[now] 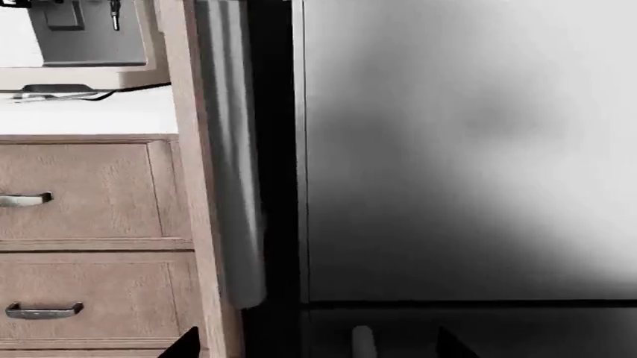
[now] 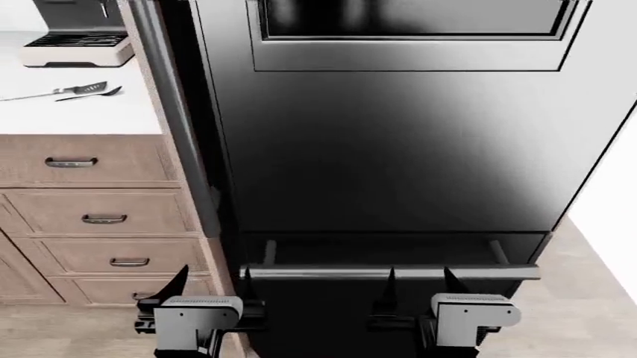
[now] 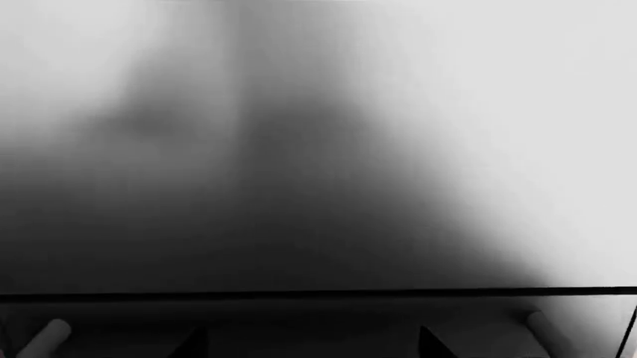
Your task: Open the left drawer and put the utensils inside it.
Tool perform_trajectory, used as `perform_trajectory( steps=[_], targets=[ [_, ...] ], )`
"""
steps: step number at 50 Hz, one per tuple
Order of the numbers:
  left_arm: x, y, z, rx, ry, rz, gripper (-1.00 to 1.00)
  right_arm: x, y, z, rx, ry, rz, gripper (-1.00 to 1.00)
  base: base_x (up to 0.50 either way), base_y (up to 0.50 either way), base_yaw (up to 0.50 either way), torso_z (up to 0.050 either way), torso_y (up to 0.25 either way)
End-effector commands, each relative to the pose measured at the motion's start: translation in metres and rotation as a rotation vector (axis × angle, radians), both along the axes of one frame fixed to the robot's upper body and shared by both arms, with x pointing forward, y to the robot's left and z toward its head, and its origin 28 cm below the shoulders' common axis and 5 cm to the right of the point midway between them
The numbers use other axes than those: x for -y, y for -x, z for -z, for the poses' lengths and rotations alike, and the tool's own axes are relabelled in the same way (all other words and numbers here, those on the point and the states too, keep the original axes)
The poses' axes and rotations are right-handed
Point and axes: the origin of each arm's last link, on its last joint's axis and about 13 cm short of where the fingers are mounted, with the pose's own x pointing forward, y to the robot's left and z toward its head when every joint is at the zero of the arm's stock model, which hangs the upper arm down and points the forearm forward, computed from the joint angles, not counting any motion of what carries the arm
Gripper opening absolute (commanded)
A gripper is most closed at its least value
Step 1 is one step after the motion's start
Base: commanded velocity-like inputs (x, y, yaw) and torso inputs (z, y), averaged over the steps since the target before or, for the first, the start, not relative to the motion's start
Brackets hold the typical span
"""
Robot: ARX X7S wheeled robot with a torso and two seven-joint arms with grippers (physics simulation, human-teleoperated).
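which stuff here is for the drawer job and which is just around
For the job: top drawer, shut; spatula and spoon on the counter; both grippers, left and right, empty.

Just around: fridge, coffee machine, lower drawers.

A tall silver-grey fridge (image 2: 398, 149) fills the centre of the head view, its pull-out drawer (image 2: 393, 298) at the bottom fronted by a long horizontal bar handle (image 2: 393, 273). To its left, a white countertop (image 2: 70, 115) carries a coffee machine (image 2: 74, 33) at the back, above a stack of lower wood-grain drawers (image 2: 104, 239). Pale wood flooring (image 2: 587, 298) runs along the fridge's right side.
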Motion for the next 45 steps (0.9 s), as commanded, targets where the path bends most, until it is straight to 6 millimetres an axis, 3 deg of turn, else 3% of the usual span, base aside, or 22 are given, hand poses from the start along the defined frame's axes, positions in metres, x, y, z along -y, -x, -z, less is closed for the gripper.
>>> perform_trajectory(
  steps=[1,45],
  targets=[
    [-0.0008,-0.0004,-0.0005,0.004,-0.003,-0.008,1.0,-0.0012,-0.0008,0.0,-0.005,0.006,0.003,1.0,0.0,0.5,0.0,0.05,0.0],
    [0.0015,0.0021,-0.0028,0.023,-0.03,0.002,1.0,-0.0012,0.0015,-0.0032,0.02,0.015,0.018,1.0,0.0,0.5,0.0,0.05,0.0]
  ],
)
